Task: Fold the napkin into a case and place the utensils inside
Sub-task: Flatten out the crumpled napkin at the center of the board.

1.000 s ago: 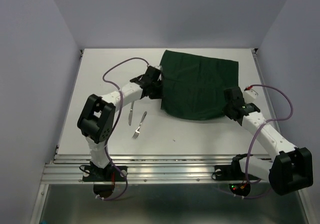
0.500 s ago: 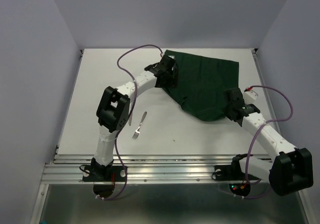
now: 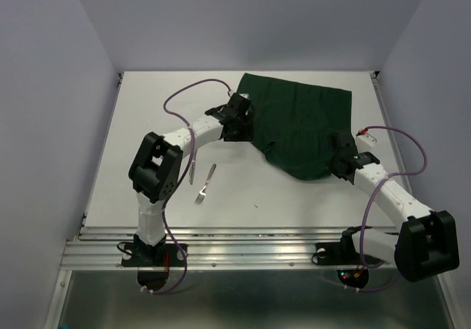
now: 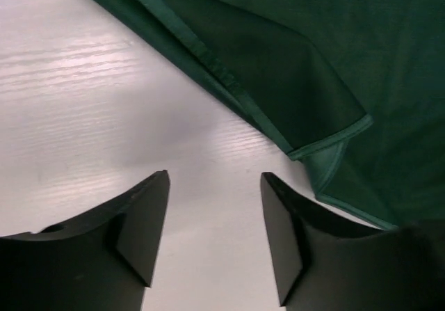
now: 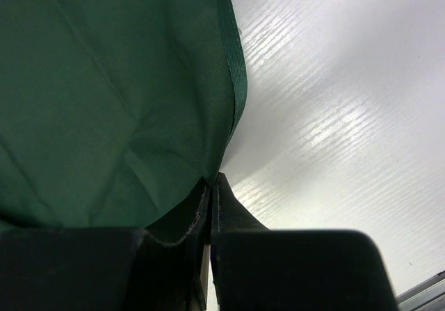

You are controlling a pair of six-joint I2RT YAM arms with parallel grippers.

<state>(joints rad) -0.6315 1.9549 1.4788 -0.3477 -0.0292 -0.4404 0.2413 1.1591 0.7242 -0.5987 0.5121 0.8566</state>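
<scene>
Tabletop [image 3: 147, 108]: white, carrying everything in view.

Napkin [image 3: 302, 126]: dark green, in the far-right part of the tabletop, its far hem running close along the far edge. It is not yet a case. The left portion is turned over, so the left boundary is a diagonal fold running from the far-left corner of the cloth down to a near tip by the right arm. The left wrist view shows a loose hemmed corner [image 4: 334, 137] lying on top of the cloth.

Left gripper [image 4: 215, 186]: jaws moderately wide with nothing between them, over bare tabletop just beside the diagonal fold.

Right gripper [image 5: 212, 186]: pinched tight on the napkin's hem at the near tip.

Utensils: fork [image 3: 206, 183] and knife [image 3: 193, 171] lie side by side toward the near-left, well apart from the napkin. The knife is partly behind the left arm's cable.

Key relation (judgement): the cloth lies ahead and to the right of the left gripper's fingers. The fold's long axis crosses their line at a slant, so regrasping means advancing onto that edge. The left arm is the nearer one to it, and also to the utensils, whose long axes run roughly near-to-far.
</scene>
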